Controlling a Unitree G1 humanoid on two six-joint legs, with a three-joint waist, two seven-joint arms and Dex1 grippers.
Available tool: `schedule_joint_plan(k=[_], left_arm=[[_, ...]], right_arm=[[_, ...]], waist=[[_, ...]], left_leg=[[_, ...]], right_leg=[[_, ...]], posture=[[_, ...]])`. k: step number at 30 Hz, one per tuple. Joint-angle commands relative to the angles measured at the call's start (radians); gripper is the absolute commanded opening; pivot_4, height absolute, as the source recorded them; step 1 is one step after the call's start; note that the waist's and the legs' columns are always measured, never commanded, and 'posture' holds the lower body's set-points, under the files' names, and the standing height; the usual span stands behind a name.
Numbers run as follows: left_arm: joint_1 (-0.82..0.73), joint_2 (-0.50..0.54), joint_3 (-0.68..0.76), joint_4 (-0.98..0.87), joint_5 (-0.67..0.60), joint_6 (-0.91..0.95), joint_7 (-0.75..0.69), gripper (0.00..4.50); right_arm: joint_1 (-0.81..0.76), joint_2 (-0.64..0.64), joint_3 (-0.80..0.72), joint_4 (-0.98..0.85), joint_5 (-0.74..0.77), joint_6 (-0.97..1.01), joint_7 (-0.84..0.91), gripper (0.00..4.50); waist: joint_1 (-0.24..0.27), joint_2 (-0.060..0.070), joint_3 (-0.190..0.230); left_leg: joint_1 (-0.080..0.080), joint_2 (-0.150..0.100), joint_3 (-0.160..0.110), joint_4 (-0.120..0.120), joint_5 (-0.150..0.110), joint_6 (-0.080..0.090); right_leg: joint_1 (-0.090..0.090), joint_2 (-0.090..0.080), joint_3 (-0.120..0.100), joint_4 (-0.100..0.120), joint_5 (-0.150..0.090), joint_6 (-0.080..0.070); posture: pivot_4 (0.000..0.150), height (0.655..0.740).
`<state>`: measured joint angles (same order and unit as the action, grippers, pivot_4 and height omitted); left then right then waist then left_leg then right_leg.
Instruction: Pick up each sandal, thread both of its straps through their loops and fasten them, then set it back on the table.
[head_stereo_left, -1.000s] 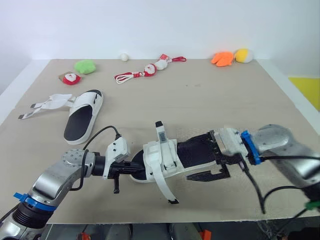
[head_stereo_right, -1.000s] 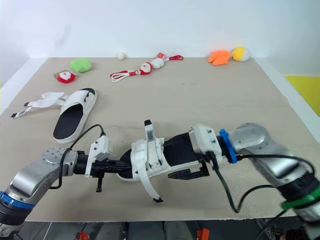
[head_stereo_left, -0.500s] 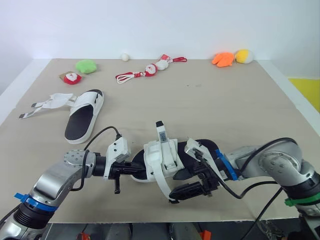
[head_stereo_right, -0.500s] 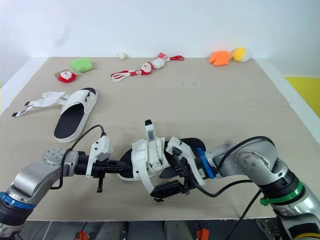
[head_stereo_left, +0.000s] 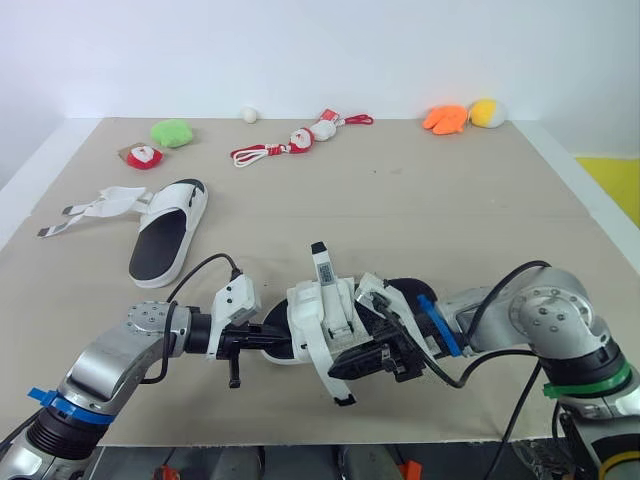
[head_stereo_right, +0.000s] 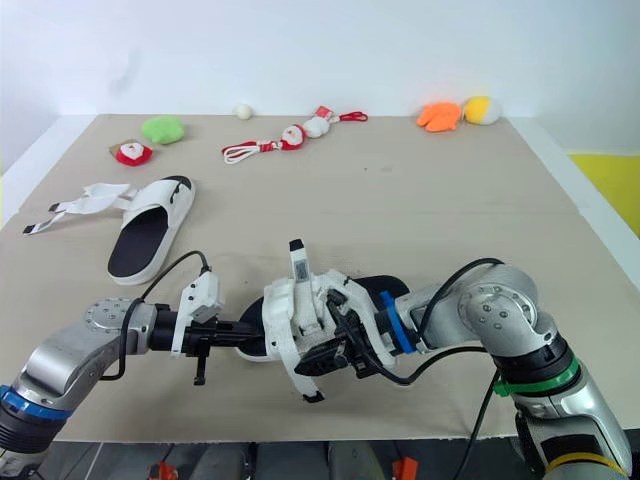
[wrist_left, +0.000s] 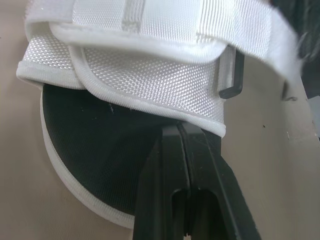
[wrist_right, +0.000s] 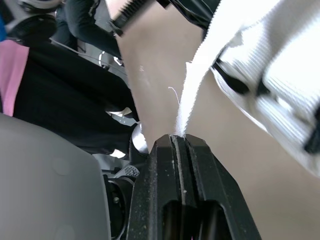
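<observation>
Sandal (head_stereo_left: 325, 320) near front edge of table (head_stereo_left: 450, 220), toe sole pinched in closed left gripper (head_stereo_left: 258, 340) | right gripper (head_stereo_left: 347, 362) clamped on its loose strap (head_stereo_left: 335, 385) | step: threading; next, likely steer strap tip into loop | room: front edge close, open tabletop beyond; second sandal (head_stereo_left: 165, 235) far left, toys (head_stereo_left: 305, 135) at back

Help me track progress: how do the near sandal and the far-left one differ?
The near sandal is gripped by the left tool, its hanging strap pinched by the right tool; the far sandal lies untouched. The near sandal's upper is folded over its sole; the far sandal's straps lie splayed sideways. Both are white and black.
</observation>
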<state>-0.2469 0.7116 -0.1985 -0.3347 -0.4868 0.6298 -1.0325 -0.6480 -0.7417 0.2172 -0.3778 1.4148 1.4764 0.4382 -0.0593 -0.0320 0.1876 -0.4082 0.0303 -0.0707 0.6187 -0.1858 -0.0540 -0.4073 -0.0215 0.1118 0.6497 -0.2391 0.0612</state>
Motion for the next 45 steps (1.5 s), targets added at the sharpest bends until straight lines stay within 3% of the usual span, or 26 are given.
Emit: schedule_joint_plan(k=[1,11,31,45], left_arm=[[0.021,-0.001,-0.028,0.02,0.023,0.015,0.007,0.0],[0.019,-0.014,-0.032,0.027,0.031,0.009,0.009,0.0],[0.025,-0.027,-0.032,0.033,0.038,-0.003,0.016,0.0],[0.022,-0.029,-0.037,0.04,0.043,-0.009,0.014,0.0]], right_arm=[[-0.083,0.023,-0.065,0.034,0.063,-0.009,0.006,0.08],[-0.273,0.21,-0.111,0.301,-0.018,-0.029,-0.127,0.08],[-0.212,0.234,-0.105,0.214,-0.153,0.138,-0.07,0.08],[-0.23,0.246,-0.134,0.327,-0.06,0.138,-0.121,0.08]], waist=[[0.0,0.0,0.0],[0.0,0.0,0.0],[0.002,0.0,0.0],[0.003,0.0,0.0]], left_leg=[[0.0,0.0,0.0,0.0,0.0,0.0],[-0.001,-0.001,0.0,0.0,0.0,0.0],[-0.002,-0.001,0.0,0.0,0.0,0.0],[-0.002,-0.001,0.0,0.0,0.0,0.0]], right_leg=[[0.0,0.0,0.0,0.0,0.0,0.0],[0.0,0.0,0.0,0.0,0.0,0.0],[0.0,-0.001,0.0,-0.001,0.0,0.0],[0.0,-0.001,0.0,-0.001,0.0,0.0]], posture=[[0.15,0.74],[0.15,0.74],[0.15,0.74],[0.15,0.74]])
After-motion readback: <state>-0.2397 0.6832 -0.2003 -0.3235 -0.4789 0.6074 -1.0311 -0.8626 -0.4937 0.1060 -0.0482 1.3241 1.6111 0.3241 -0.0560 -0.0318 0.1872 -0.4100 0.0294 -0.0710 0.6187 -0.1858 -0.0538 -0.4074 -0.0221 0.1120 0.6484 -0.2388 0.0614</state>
